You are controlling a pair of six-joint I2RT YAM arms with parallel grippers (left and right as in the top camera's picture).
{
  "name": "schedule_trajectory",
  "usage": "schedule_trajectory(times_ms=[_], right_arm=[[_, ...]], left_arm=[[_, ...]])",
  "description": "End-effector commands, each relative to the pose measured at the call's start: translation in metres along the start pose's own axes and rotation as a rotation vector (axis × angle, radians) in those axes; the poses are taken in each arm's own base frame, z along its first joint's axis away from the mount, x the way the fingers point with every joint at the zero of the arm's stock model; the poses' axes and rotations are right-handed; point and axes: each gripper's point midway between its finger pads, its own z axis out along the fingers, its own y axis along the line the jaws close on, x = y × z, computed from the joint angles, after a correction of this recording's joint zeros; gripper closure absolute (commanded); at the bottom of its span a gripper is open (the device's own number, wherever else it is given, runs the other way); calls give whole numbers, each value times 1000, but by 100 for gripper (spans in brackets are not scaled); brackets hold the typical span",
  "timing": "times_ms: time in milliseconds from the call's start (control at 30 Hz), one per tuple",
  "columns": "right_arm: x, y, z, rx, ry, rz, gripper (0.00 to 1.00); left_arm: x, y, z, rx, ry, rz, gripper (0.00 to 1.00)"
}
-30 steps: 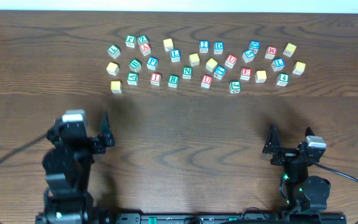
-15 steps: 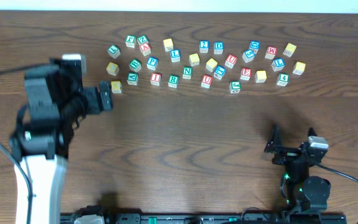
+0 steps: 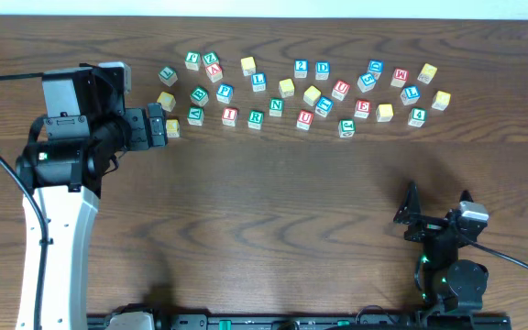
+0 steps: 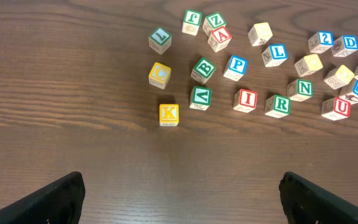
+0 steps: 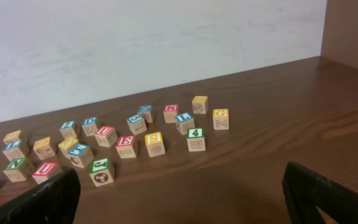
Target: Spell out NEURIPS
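My left gripper [image 3: 157, 126] stands wide open at the left of the overhead frame, with nothing between its fingers. From above, its tips sit just beside a yellow K cube [image 3: 171, 127]. In my left wrist view that cube lies clear of both fingers, at the frame's centre. My right gripper [image 3: 436, 218] is also spread wide and empty at the lower right, well apart from every cube.

The letters lie loose on the table [image 3: 264, 211], in a scattered band across the upper part of the overhead frame, not set in order. The red I [image 3: 230, 115], green R [image 3: 256, 117] and green N [image 3: 276, 105] run left to right near the band's middle. The blue P [image 3: 225, 92] is just above the red I, and the red U [image 3: 305, 117] is right of the green N. Further right, the red E [image 3: 362, 108] sits just beside the yellow-faced cube [image 3: 385, 112]. Its letter looks like an S in my right wrist view, though it is too small to be sure.
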Motion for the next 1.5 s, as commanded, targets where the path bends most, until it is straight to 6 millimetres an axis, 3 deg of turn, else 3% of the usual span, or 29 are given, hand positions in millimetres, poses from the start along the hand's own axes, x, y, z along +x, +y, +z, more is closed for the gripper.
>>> schedule_trajectory(times_ms=[0, 633, 900, 1200, 1467], right_arm=[[2, 7, 0, -45, 9, 3, 1], [11, 18, -1, -111, 51, 1, 1], [-1, 28, -2, -163, 12, -45, 1], [-46, 38, -1, -169, 33, -151, 1], [-90, 52, 27, -175, 187, -153, 1]], left_arm=[[-6, -3, -4, 15, -15, -1, 2], [-9, -3, -4, 15, -27, 1, 2], [-8, -3, -4, 15, -25, 1, 2], [-8, -3, -4, 15, -25, 1, 2], [-8, -3, -4, 15, -25, 1, 2]])
